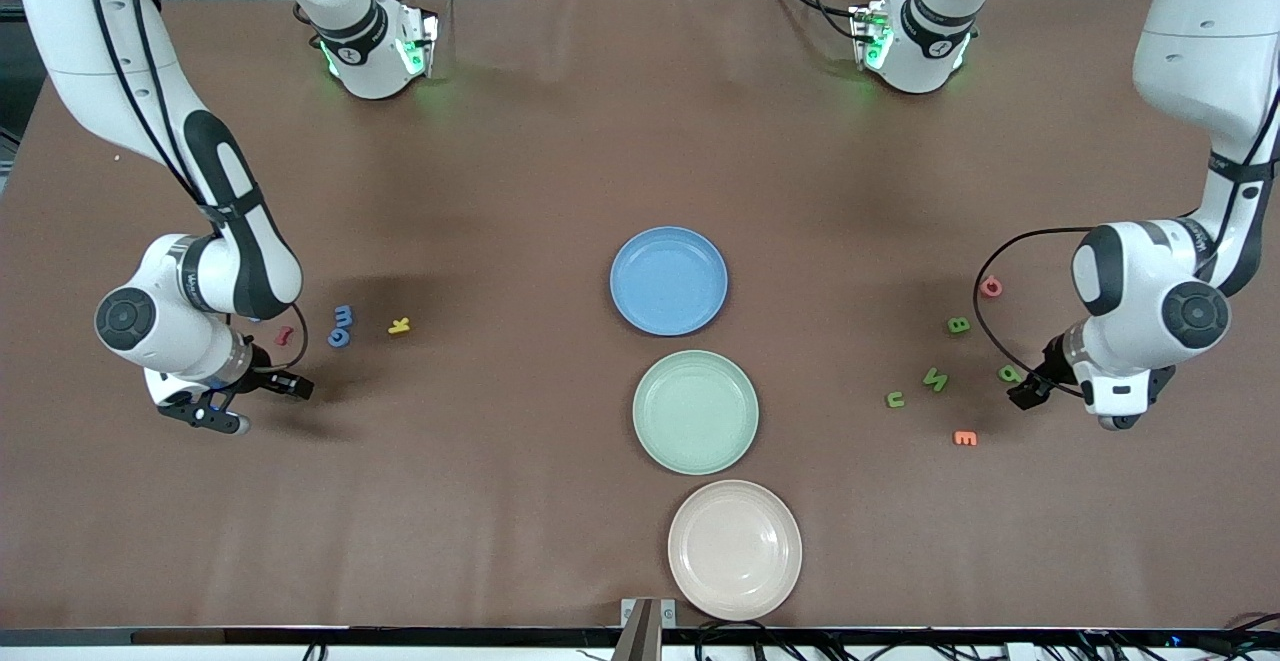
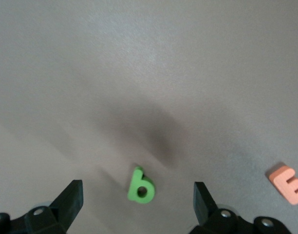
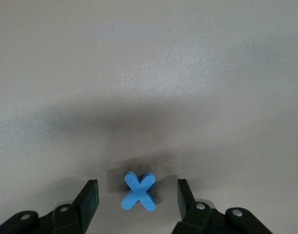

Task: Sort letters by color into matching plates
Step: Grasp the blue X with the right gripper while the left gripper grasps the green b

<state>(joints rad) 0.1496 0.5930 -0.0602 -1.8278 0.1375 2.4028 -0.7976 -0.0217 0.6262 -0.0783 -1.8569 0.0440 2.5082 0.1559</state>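
Observation:
The blue plate point(image 1: 669, 280) and the pale green plate point(image 1: 695, 411) lie mid-table, the green one nearer the front camera. My right gripper point(image 1: 250, 399) point(image 3: 137, 187) is low over a blue x point(image 3: 139, 191), open, a finger on each side and not touching it. A blue m point(image 1: 343, 315) and another blue letter lie close by. My left gripper point(image 1: 1045, 386) point(image 2: 138, 190) stands open over a green b point(image 1: 1009, 373) point(image 2: 140, 186), which lies between its fingers. Green B point(image 1: 958, 325), N point(image 1: 935, 379) and u point(image 1: 895, 399) lie toward the left arm's end.
A beige-pink plate point(image 1: 735, 549) sits nearest the front camera. A yellow k point(image 1: 399, 325) and a red letter point(image 1: 284, 335) lie by the blue letters. A pink letter point(image 1: 991, 287) and an orange E point(image 1: 965, 438) point(image 2: 287, 183) lie among the green ones.

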